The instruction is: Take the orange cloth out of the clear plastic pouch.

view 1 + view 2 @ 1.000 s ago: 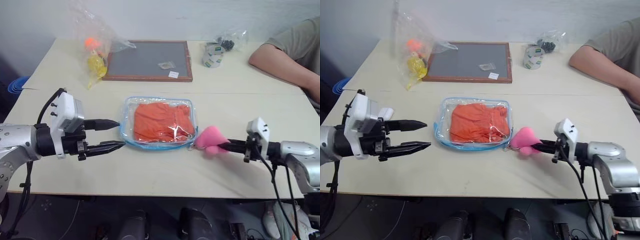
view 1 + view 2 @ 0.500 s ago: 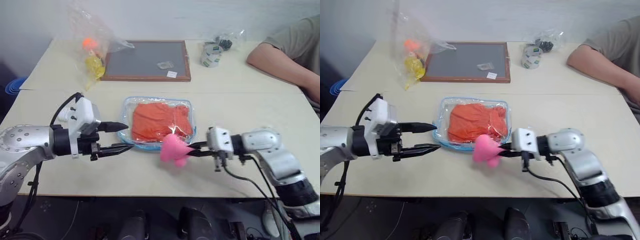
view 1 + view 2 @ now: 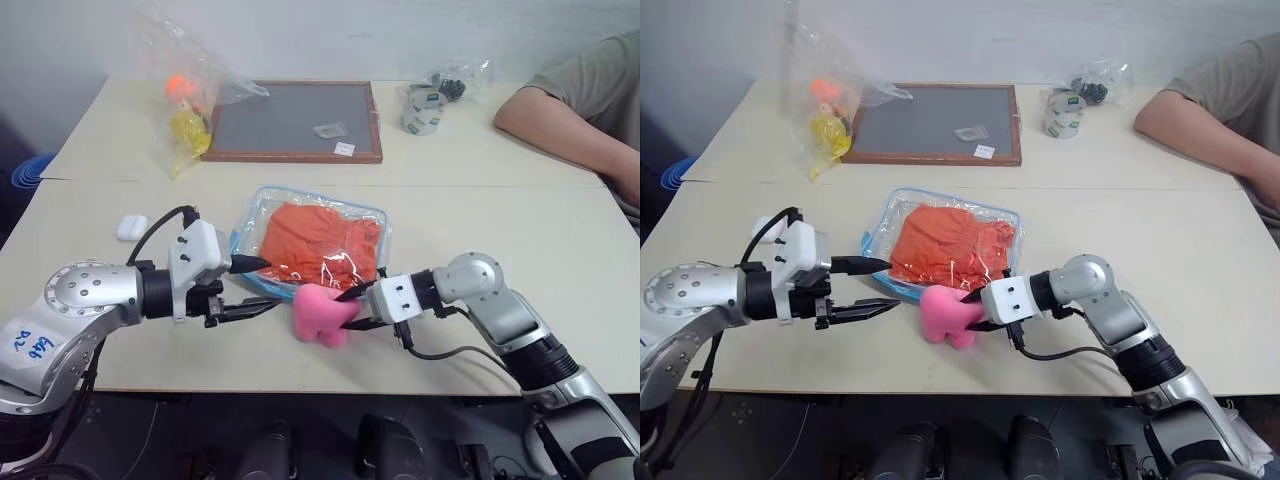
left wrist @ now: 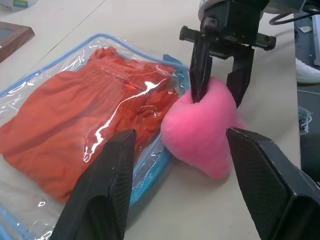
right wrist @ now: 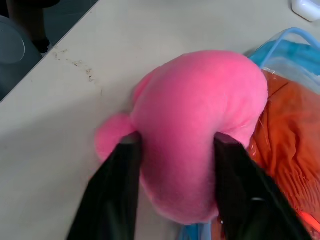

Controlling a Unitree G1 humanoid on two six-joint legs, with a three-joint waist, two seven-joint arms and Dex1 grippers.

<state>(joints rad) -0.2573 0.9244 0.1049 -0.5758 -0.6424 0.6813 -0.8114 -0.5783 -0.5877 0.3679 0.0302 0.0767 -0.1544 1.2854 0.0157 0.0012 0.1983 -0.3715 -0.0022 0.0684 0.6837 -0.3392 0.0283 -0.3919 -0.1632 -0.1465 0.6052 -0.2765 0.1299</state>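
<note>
Now, step: unzipping by the charm, judged near its end.
Right gripper (image 3: 975, 311): fingers spread on both sides of the pink plush charm (image 3: 322, 314), touching it; real hold uncertain.
Left gripper (image 3: 260, 285): open, empty, tips at the near corner of the clear plastic pouch (image 3: 249, 217).
Orange cloth (image 3: 318, 244): inside the pouch, on the table (image 3: 500, 230).
Risk: charm slipping out, zipper left half shut; unpinned pouch sliding with any pull.

Clear plastic pouch (image 3: 262, 215), blue-edged, flat on the bench centre, slightly skewed; folded, wrinkled orange cloth (image 3: 315, 244) sealed inside; pink plush charm (image 3: 322, 315) at its near edge.
</note>
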